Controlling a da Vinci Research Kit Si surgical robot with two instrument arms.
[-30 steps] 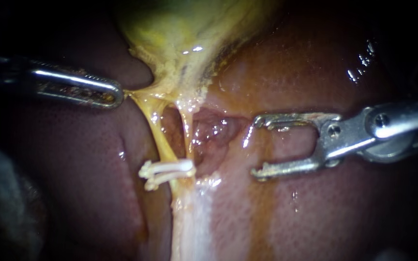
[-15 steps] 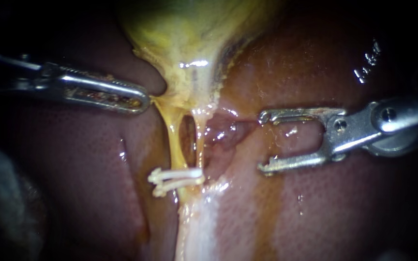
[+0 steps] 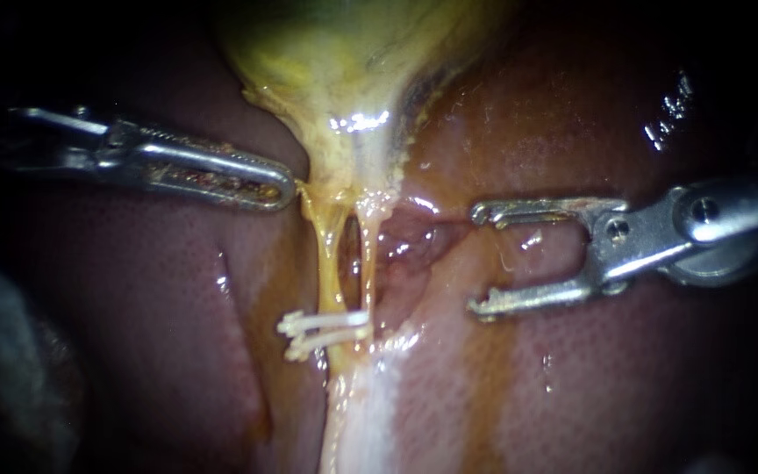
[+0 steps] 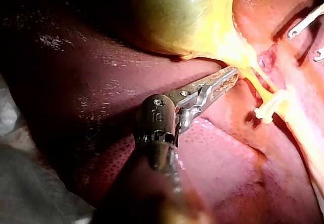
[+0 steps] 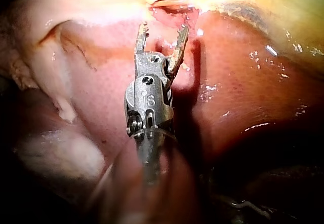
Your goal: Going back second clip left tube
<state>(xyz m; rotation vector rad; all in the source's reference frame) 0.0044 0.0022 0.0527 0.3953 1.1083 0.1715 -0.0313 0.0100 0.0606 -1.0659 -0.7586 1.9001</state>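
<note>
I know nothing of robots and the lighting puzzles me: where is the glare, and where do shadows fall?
Endoscope view: glare on the wet gallbladder, the corners dark. Left wrist view: the clip throws a shadow on the liver. Right wrist view: the right instrument, jaws open, shadows the liver beside it.

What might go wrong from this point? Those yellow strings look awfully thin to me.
The left instrument grips the gallbladder just above two thin tubes. A harder pull might tear them or loosen the white clips lower down. The right instrument stands open close beside raw tissue, so a sideways slip could snag that tissue with a tip.
</note>
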